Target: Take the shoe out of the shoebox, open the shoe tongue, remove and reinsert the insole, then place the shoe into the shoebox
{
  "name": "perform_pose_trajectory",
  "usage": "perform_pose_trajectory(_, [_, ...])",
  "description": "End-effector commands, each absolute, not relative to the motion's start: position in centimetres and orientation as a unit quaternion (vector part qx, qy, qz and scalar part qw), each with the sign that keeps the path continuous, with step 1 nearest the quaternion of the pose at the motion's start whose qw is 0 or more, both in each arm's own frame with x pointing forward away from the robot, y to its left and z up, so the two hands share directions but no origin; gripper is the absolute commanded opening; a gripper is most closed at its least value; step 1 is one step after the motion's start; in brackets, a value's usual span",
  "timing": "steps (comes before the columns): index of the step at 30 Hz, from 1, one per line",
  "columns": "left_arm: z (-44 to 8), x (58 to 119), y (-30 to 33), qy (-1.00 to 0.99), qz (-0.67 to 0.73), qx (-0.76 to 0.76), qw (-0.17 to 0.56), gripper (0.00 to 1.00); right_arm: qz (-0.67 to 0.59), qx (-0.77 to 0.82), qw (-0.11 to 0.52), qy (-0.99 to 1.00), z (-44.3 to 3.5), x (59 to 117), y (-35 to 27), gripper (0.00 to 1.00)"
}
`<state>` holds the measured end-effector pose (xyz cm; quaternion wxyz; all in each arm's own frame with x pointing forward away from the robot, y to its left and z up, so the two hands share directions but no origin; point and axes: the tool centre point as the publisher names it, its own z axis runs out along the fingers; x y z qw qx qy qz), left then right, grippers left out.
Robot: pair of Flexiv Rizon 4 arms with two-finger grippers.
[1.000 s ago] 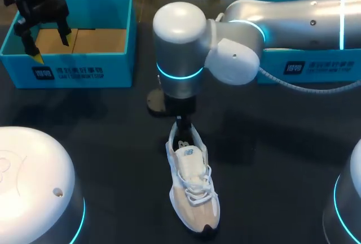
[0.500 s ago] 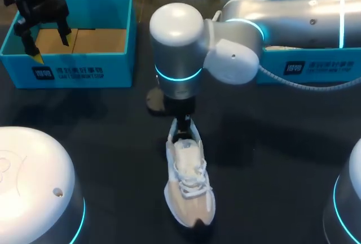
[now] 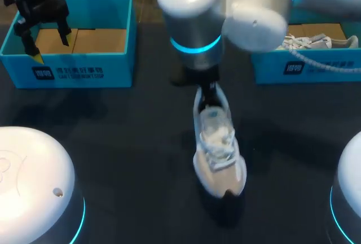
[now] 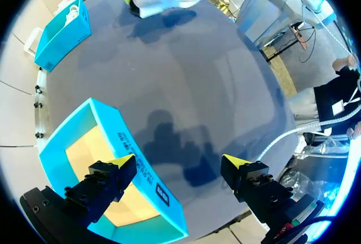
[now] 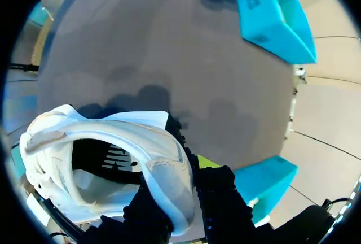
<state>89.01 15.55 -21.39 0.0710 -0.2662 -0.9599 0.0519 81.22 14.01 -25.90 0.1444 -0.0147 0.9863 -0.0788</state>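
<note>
My right gripper (image 3: pixel 207 92) clamps one of two shoes (image 3: pixel 217 142) by the heel; left gripper (image 4: pixel 177 164) hangs spread over one of two shoeboxes (image 3: pixel 73 73)

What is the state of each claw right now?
Left claw: open, holding nothing.
Right claw: closed on the heel of the shoe.

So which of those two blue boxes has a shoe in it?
The right-hand box, with a white shoe lying inside; the left-hand box shows only its bare cardboard floor.
</note>
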Motion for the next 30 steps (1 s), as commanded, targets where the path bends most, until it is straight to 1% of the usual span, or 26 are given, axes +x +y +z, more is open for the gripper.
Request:
perform_pose_trajectory(1, [-21.4,89.0,15.6,-0.96,0.051,-0.267,0.071,1.0,-0.066,-0.007,0.149,0.987,-18.0,80.7,10.6,0.0])
perform_pose_trajectory(5, [-21.4,89.0,15.6,-0.96,0.051,-0.267,0.071,1.0,-0.078,0.006,0.151,0.985,-17.6,80.6,10.6,0.0])
perform_pose_trajectory(9, [-20.5,90.1,16.2,-0.98,0.069,-0.161,0.096,1.0,-0.078,0.006,0.151,0.985,-17.6,80.6,10.6,0.0])
perform_pose_trajectory(10, [-20.3,90.4,16.4,-0.984,0.061,-0.125,0.108,1.0,-0.078,0.006,0.151,0.985,-17.6,80.6,10.6,0.0])
perform_pose_trajectory(12, [-20.1,90.7,16.8,-0.991,0.047,-0.068,0.109,1.0,-0.078,0.006,0.151,0.985,-17.6,80.6,10.6,0.0])
perform_pose_trajectory(16, [-19.2,91.5,18.1,-0.988,0.006,0.092,0.122,1.0,-0.078,0.006,0.151,0.985,-17.6,80.6,10.6,0.0])
perform_pose_trajectory(19, [-19.1,93.3,19.4,-0.92,-0.095,0.362,0.119,1.0,-0.078,0.006,0.151,0.985,-17.6,80.6,10.6,0.0])
perform_pose_trajectory(30, [-19.1,93.3,19.4,-0.92,-0.095,0.362,0.119,1.0,-0.078,0.006,0.151,0.985,-17.6,80.6,10.6,0.0])
